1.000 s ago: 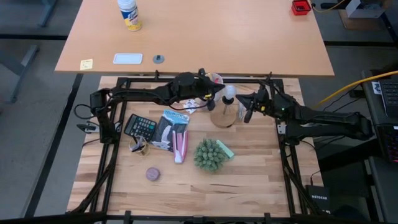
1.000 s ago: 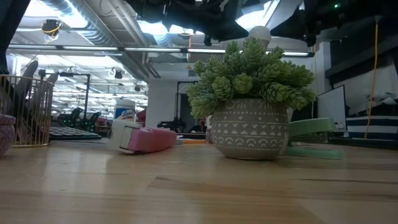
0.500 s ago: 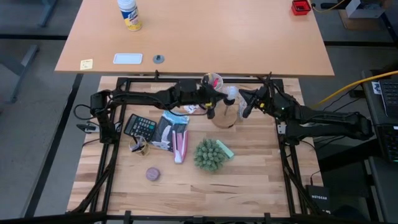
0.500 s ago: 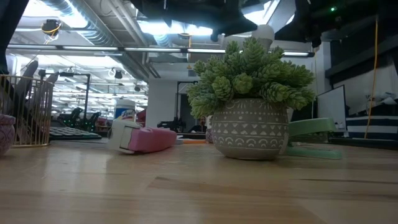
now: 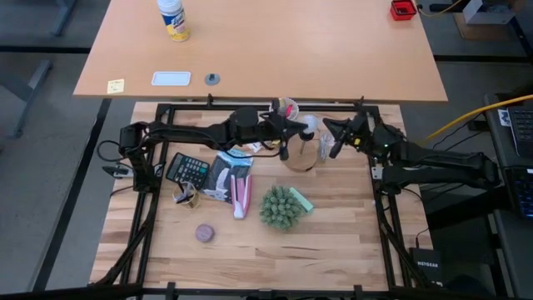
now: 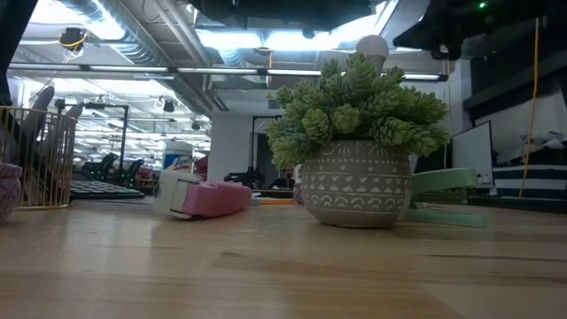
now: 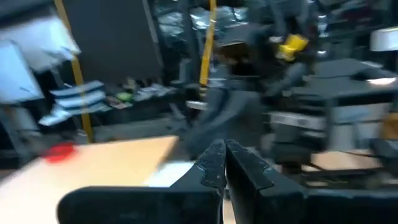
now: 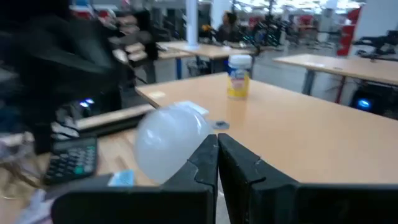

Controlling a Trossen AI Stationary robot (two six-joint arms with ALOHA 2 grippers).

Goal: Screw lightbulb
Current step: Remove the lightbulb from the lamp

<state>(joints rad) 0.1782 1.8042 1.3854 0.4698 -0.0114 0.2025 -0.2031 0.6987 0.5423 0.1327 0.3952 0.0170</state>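
White and frosted, the lightbulb point(image 5: 309, 125) stands upright at upper centre of the high view. The left gripper point(image 5: 283, 151) and right gripper point(image 5: 335, 148) flank it, both pinched shut, holding nothing.

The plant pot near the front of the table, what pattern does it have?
The plant pot is grey with white bands of arches and small triangles; the low view shows it best.

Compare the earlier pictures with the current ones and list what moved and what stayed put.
The left gripper has swung from the table's back edge toward the lightbulb, ending beside it, fingers shut and empty. The right gripper edged slightly toward the back, also shut, holding nothing. The lightbulb, the potted plant and the calculator stayed where they were.
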